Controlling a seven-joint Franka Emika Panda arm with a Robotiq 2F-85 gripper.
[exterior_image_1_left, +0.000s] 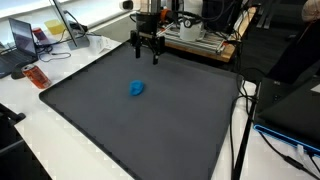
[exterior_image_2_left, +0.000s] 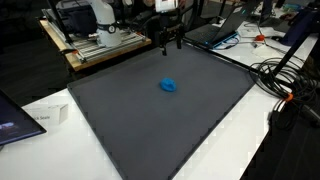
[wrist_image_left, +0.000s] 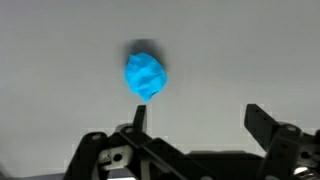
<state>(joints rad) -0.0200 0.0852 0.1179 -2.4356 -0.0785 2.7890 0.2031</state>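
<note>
In an exterior view the gripper (exterior_image_1_left: 148, 57) is seen hanging over the far edge of the dark mat (exterior_image_1_left: 100, 125), its jaws spread wide with nothing held between them. The blue lump (exterior_image_1_left: 137, 89) is found near the middle of the mat, well apart from the gripper. A reddish drink can (exterior_image_1_left: 36, 76) is laid just beside the mat's corner and a laptop (exterior_image_1_left: 22, 40) is set further back. No writing can be read on either.

In an exterior view the gripper (exterior_image_2_left: 172, 47) is again shown empty at the mat's far edge, with the blue lump (exterior_image_2_left: 168, 86) alone on the mat (exterior_image_2_left: 190, 135) and touched by nothing. A small white box (exterior_image_2_left: 52, 113) is placed on the table beside the mat. Its label is too small to be made out.

In the wrist view the blue lump (wrist_image_left: 146, 76) is seen ahead of the parted gripper (wrist_image_left: 198, 118), more in line with one finger (wrist_image_left: 140, 118) than with the gap. Its surface is crumpled and uneven, so it is judged soft, light and yielding, unlikely to break but easily nudged across the mat. A hold would best be taken from above, across its widest middle and low near the mat. No brand or lettering is visible on it
</note>
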